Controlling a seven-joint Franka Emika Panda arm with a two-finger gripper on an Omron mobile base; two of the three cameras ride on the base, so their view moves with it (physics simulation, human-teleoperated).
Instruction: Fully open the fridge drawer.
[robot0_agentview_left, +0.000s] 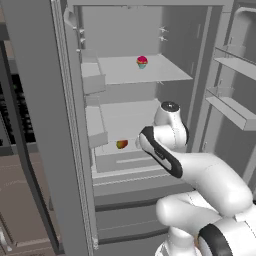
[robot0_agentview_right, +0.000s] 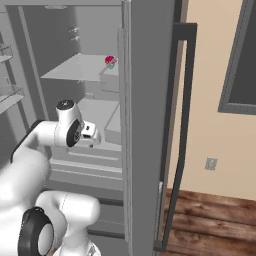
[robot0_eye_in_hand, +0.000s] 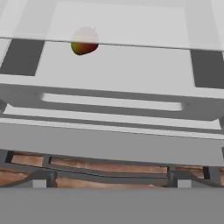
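Low in the open fridge, the fridge drawer (robot0_eye_in_hand: 109, 103) with its long pale handle (robot0_eye_in_hand: 111, 99) sits under the shelf and holds an apple (robot0_eye_in_hand: 84, 43), while the tool (robot0_agentview_right: 92, 135) hangs just before it, its spread impossible to tell.

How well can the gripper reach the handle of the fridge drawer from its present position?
Probably yes. In the hand view the fridge drawer faces the camera squarely, its pale handle unobstructed. The apple lies farther back, out of the way.
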